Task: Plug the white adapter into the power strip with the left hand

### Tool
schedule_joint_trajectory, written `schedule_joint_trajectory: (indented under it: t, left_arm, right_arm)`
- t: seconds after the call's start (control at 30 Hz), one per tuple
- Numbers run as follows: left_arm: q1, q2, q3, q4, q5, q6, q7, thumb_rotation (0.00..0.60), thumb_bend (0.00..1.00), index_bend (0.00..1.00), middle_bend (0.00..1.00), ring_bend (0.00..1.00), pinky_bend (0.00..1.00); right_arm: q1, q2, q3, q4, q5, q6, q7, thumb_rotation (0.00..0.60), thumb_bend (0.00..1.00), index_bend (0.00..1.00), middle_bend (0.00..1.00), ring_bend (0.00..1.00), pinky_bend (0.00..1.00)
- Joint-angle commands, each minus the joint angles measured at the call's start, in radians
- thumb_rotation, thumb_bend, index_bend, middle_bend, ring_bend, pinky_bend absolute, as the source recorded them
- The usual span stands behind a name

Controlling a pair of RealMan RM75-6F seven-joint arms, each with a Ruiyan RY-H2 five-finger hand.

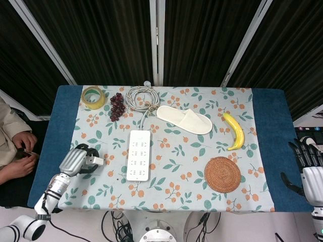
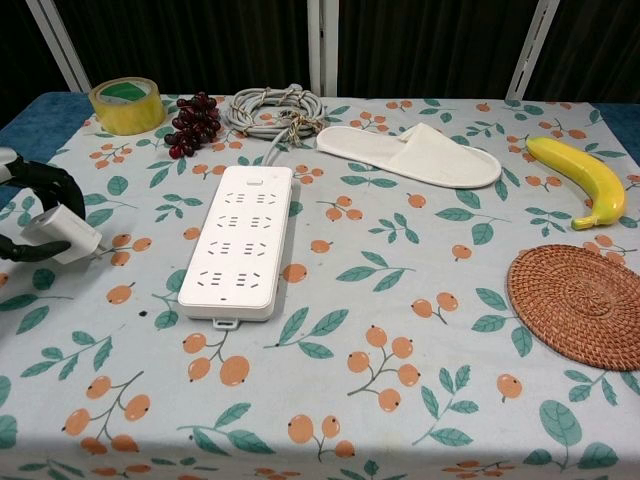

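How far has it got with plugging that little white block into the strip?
The pick-up looks done: the left hand holds the white adapter near the table's left edge, seemingly just off the cloth. Nothing is plugged in yet; every socket on the power strip is bare. Carrying it across, lining up the prongs and pushing in are left.

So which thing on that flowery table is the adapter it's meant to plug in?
Find the long white power strip lying in the left half of the table. Look left of it to the table's edge, where the left robot hand holds a small white block, the adapter. It alone is gripped; all else lies untouched.
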Motion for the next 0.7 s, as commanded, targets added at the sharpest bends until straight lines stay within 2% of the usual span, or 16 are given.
schedule_joint_trajectory:
  t: [0.03,0.2,0.4,0.7]
  left_arm:
    - [-0.018,0.042,-0.007,-0.065,0.027,0.012,0.041,0.6,0.32,0.68,0.73,0.54,0.45]
    - [-0.056,0.114,-0.022,-0.228,0.036,-0.023,0.177,0.6,0.37,0.69,0.78,0.61,0.51]
    - [-0.107,0.149,-0.059,-0.417,-0.036,-0.116,0.324,0.6,0.43,0.73,0.83,0.67,0.55]
    - [-0.166,0.103,-0.098,-0.543,-0.189,-0.205,0.548,0.6,0.43,0.74,0.85,0.7,0.56]
  right_arm:
    - [0.001,-0.002,0.001,0.002,-0.001,-0.001,0.002,0.6,0.23,0.0,0.0,0.0,0.0]
    - [0.008,-0.009,0.003,0.014,0.004,-0.011,0.012,0.6,0.22,0.0,0.0,0.0,0.0]
    - [0.013,-0.011,0.008,0.038,0.015,-0.02,0.037,0.6,0.22,0.0,0.0,0.0,0.0]
    - [0.012,-0.012,0.009,0.068,0.027,-0.025,0.071,0.6,0.22,0.0,0.0,0.0,0.0]
